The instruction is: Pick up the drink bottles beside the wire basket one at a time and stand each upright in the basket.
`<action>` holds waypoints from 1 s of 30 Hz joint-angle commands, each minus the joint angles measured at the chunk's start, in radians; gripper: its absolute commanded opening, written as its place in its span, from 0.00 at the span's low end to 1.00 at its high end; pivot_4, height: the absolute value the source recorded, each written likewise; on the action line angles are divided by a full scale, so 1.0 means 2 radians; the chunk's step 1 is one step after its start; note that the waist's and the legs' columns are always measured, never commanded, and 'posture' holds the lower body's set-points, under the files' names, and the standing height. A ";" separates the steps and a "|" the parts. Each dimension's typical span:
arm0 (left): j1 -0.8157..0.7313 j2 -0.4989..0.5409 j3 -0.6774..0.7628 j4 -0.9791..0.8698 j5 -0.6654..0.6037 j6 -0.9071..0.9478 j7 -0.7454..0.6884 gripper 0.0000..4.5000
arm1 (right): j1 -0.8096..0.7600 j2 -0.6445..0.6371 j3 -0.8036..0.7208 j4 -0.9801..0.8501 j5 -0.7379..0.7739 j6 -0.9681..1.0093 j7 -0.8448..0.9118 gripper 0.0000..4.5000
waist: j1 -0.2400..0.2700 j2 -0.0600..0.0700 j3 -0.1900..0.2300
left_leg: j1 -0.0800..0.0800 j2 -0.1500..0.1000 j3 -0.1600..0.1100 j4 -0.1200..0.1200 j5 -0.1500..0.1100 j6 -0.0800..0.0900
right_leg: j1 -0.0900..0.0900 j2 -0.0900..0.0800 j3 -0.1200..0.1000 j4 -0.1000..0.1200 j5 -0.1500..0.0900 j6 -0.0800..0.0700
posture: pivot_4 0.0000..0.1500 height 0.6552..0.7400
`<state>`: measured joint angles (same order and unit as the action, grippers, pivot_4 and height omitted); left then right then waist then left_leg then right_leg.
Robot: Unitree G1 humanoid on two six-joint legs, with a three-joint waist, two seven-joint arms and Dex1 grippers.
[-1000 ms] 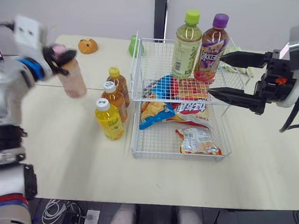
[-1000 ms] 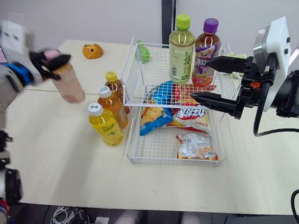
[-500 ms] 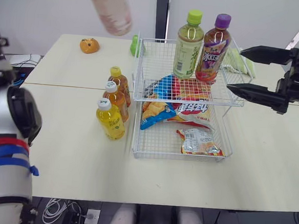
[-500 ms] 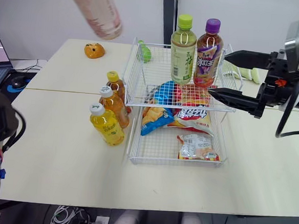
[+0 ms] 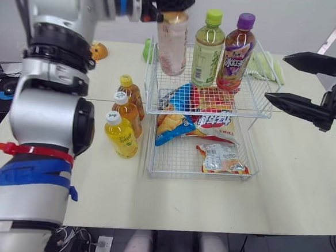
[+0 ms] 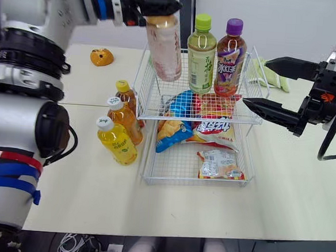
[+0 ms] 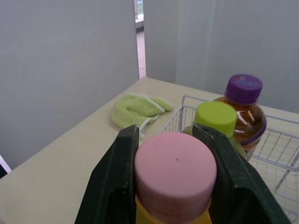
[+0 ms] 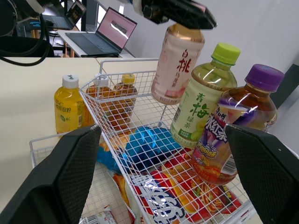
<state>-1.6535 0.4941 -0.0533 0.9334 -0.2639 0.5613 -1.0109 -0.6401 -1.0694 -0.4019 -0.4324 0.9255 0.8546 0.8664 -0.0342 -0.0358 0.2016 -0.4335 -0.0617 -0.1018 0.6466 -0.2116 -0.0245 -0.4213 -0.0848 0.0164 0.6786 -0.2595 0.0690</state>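
Placement step: left end effector [image 7: 175,173], closed on the cap of the pink bottle [image 5: 171,42], holds it nearly upright over the wire basket [image 5: 210,113] upper tier, beside the green bottle [image 5: 208,48]; right end effector [image 5: 276,76] wide open, empty; next move, by judgement: lower until seated, then release; three bottles [image 5: 121,135] wait on the tabletop [image 5: 83,183].

On pink bottle [image 8: 180,65]: 白桃; green-cap bottle [image 8: 202,105]: 青梅绿茶 (purple-cap bottle [image 8: 236,128]: 冰红茶).
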 commanded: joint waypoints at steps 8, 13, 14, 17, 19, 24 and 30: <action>-0.026 -0.026 0.025 0.056 0.022 -0.072 0.009 0.31 | -0.004 -0.006 -0.027 -0.009 -0.003 -0.018 -0.033 1.00 | 0.001 0.000 0.000 | 0.000 0.000 0.002 0.000 0.000 0.000 | 0.000 0.000 0.000 0.000 0.000 0.000 | 1.00 1.00; -0.025 -0.029 0.029 0.056 0.023 -0.082 -0.011 0.53 | -0.017 -0.004 -0.022 0.004 -0.002 -0.017 -0.054 1.00 | 0.001 0.000 0.000 | 0.000 0.000 0.002 0.000 0.000 0.000 | 0.000 0.000 0.000 0.000 0.000 0.000 | 1.00 1.00; -0.025 -0.029 0.029 0.050 0.023 -0.079 -0.018 0.60 | -0.016 -0.006 -0.021 0.004 -0.002 -0.018 -0.054 1.00 | 0.001 0.000 0.000 | 0.000 0.000 0.002 0.000 0.000 0.000 | 0.000 0.000 0.000 0.000 0.000 0.000 | 1.00 1.00; -0.027 -0.021 0.032 0.031 0.018 -0.062 -0.036 0.81 | -0.016 -0.008 -0.018 0.003 0.000 -0.020 -0.053 1.00 | 0.001 0.000 0.000 | 0.000 0.000 0.002 0.000 0.000 0.000 | 0.000 0.000 0.000 0.000 0.000 0.000 | 1.00 1.00; -0.025 -0.010 0.033 0.012 0.015 -0.048 -0.050 0.97 | -0.016 -0.008 -0.017 0.001 0.000 -0.021 -0.053 1.00 | 0.001 0.000 0.000 | 0.000 0.000 0.002 0.000 0.000 0.000 | 0.000 0.000 0.000 0.000 0.000 0.000 | 1.00 1.00; -0.007 0.043 0.043 -0.070 0.008 -0.007 -0.070 0.99 | -0.009 -0.011 -0.016 -0.005 -0.010 -0.032 -0.047 1.00 | -0.004 0.000 0.000 | 0.000 0.000 0.001 0.000 0.000 0.000 | 0.000 0.000 0.000 0.000 0.000 0.000 | 1.00 1.00; 0.056 0.119 0.096 -0.194 -0.021 0.043 -0.040 0.99 | 0.005 0.007 0.000 -0.003 -0.047 -0.095 -0.015 1.00 | -0.005 0.000 0.000 | 0.001 0.000 0.000 0.000 0.000 0.000 | 0.000 0.000 0.000 0.001 0.000 0.000 | 1.00 1.00</action>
<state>-1.5544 0.7025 0.0973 0.6436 -0.2742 0.6219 -1.1053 -0.6304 -1.0616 -0.3892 -0.4276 0.8495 0.7186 0.8136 -0.0443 -0.0352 0.2012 -0.4314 -0.0606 -0.1021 0.6467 -0.2114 -0.0244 -0.4206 -0.0845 0.0170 0.6802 -0.2595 0.0690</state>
